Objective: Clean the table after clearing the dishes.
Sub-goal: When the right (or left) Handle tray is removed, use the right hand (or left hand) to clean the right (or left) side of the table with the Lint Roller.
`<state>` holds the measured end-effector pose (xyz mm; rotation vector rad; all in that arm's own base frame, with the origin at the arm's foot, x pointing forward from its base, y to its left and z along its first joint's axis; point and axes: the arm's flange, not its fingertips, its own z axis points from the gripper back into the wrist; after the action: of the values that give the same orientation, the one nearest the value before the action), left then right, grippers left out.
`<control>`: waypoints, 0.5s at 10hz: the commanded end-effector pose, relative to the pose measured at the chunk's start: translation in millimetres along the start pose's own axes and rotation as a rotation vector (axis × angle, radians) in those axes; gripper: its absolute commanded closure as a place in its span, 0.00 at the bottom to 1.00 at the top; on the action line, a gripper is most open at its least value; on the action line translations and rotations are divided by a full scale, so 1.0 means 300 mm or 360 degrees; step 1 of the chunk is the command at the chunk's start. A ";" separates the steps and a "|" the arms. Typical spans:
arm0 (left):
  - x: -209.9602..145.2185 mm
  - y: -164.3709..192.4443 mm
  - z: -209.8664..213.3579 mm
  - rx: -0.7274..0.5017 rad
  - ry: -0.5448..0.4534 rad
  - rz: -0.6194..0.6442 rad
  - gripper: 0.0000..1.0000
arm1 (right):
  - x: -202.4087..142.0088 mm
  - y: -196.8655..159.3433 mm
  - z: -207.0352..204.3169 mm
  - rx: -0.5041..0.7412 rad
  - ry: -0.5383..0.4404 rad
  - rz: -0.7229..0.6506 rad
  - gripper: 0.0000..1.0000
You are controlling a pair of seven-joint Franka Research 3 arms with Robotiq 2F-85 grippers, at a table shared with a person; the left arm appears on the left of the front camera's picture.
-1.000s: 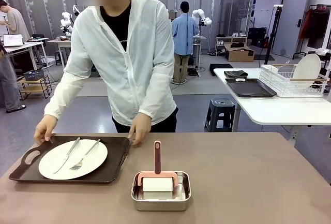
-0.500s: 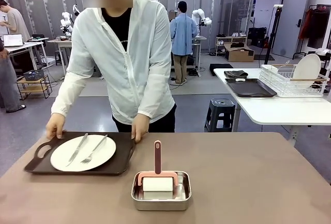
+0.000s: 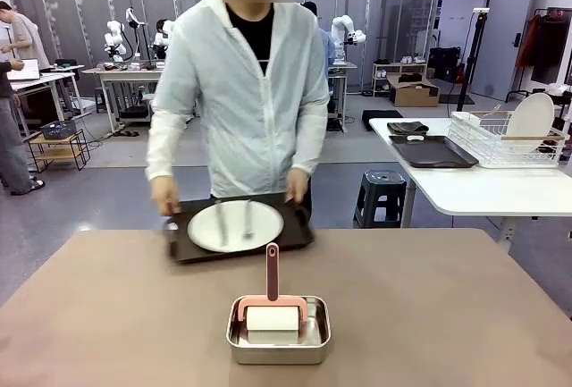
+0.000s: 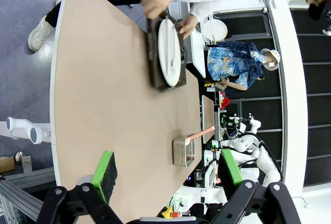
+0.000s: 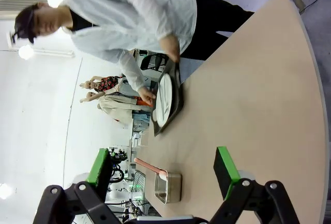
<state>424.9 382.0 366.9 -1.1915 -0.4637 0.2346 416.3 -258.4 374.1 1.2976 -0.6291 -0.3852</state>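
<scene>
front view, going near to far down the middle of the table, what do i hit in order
steel pan with the pink roller standing in it → dark tray carrying the white plate → the person holding that tray by both ends

Bare table (image 3: 447, 315) either side of the steel pan (image 3: 277, 352); hand-held tray (image 3: 296, 231) over far edge.

From where I stand I count two grippers, the left gripper (image 4: 166, 157) and the right gripper (image 5: 161, 154), each with two green-padded fingers set apart. Just past the left one's fingertips stands one steel pan (image 4: 183, 151) holding one pink roller (image 4: 200, 133). Farther beyond them, one dark tray (image 4: 152, 63) bears one white plate (image 4: 169, 50) and two blurred pieces of cutlery (image 3: 248, 219), all held over the table's far edge.
</scene>
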 end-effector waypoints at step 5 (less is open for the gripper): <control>0.031 -0.354 -0.044 0.0323 0.0087 -0.0561 0.00 | 0.000 0.006 0.002 0.0001 0.0022 0.0016 0.00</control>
<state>438.1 359.7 439.0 -1.0360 -0.5204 0.0262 416.6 -258.6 374.1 1.2972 -0.6291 -0.3849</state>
